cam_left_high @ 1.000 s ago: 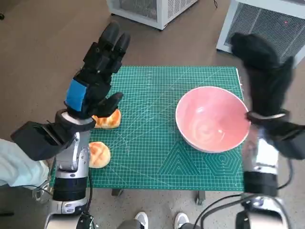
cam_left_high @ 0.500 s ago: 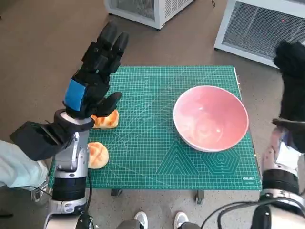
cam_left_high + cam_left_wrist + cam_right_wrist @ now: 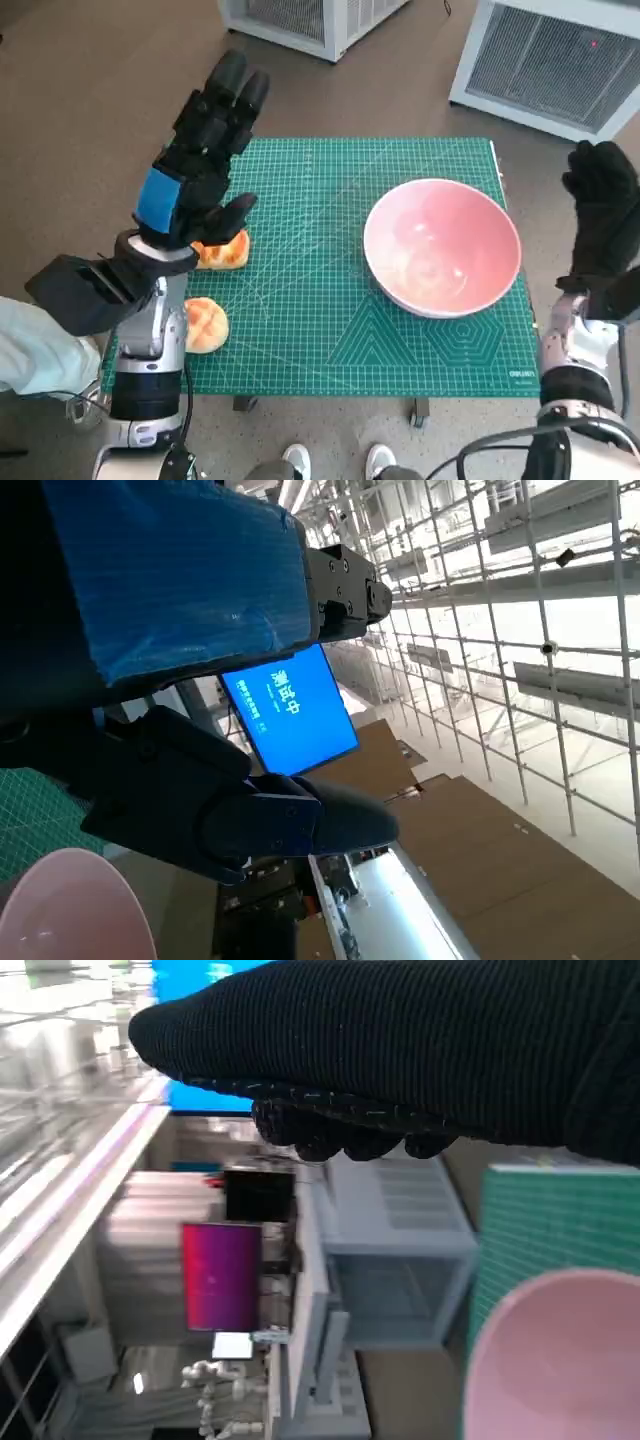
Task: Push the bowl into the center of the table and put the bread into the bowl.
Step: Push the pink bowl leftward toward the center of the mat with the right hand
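A pink bowl (image 3: 443, 246) stands on the right part of the green cutting mat (image 3: 320, 190); its rim also shows in the left wrist view (image 3: 70, 905) and the right wrist view (image 3: 555, 1355). Two bread rolls lie at the mat's left edge: one (image 3: 226, 250) partly hidden by my left hand, the other (image 3: 205, 324) nearer the front. My left hand (image 3: 200, 150) is raised above the left side of the mat, fingers extended, holding nothing. My gloved right hand (image 3: 603, 215) hangs off the table's right side, apart from the bowl, empty.
White grilled units (image 3: 545, 55) stand on the floor behind the table at the right, another (image 3: 315, 20) behind the middle. Shoes of a person (image 3: 335, 462) show below the table's front edge.
My right hand has pulled back from above the bowl's right rim to outside the table's right edge and lower. The bowl and left hand stay as they were.
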Motion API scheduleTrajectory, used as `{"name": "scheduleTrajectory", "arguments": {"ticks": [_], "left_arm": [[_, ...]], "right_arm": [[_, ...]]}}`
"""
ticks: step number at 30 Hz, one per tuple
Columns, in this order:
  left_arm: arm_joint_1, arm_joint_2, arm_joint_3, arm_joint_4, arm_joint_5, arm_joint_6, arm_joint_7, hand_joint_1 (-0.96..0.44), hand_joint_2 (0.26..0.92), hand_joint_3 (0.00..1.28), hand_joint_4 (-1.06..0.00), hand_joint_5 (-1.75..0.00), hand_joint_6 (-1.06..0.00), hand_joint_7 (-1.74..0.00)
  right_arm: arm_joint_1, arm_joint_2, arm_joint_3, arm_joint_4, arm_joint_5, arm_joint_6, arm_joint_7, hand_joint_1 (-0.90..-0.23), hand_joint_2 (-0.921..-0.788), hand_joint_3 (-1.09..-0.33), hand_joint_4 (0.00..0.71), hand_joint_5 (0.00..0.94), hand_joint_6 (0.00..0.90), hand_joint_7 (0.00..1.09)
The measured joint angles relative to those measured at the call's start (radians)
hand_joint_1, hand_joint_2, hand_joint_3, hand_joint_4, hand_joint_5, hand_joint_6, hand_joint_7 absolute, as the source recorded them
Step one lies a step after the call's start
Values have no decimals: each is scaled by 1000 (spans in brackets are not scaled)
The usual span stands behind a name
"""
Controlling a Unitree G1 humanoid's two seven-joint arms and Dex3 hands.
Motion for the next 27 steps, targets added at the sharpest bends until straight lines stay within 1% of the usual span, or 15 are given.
{"name": "scheduleTrajectory", "arguments": {"ticks": [4,7,9,11,14,15,21,27], "left_arm": [[0,1,0,0,0,0,0,-738,921,348,-139,-2,-158,-47],[0,1,0,0,0,0,0,-738,921,348,-140,-2,-158,-48],[2,5,3,0,-1,-1,-3,-738,921,347,-140,-2,-159,-48],[5,11,6,-1,-2,-3,-7,-739,921,346,-141,-2,-159,-49],[11,15,8,-3,-2,-7,-11,-741,921,344,-141,-2,-157,-48],[14,16,8,-4,-2,-8,-11,-742,921,343,-142,-2,-157,-48],[32,30,16,-20,-2,-15,-11,-744,921,339,-140,-1,-157,-47],[55,42,30,-44,-2,-16,-8,-740,921,330,-138,0,-158,-46]], "right_arm": [[0,14,-5,11,3,13,0,-689,-921,-887,225,16,171,342],[-1,15,-7,12,3,15,0,-684,-921,-888,225,15,172,340],[-8,21,-6,22,3,41,-2,-672,-921,-889,225,13,172,335],[-14,34,-6,36,3,75,-2,-667,-921,-886,225,12,171,330],[-13,65,-6,52,3,111,-2,-661,-921,-883,224,10,169,322],[-13,77,-7,57,3,123,-2,-659,-921,-884,226,8,176,304],[-14,127,-6,71,1,160,-3,-653,-921,-893,232,4,191,268],[-27,161,-5,74,-1,188,-3,-648,-921,-911,233,3,204,258]]}}
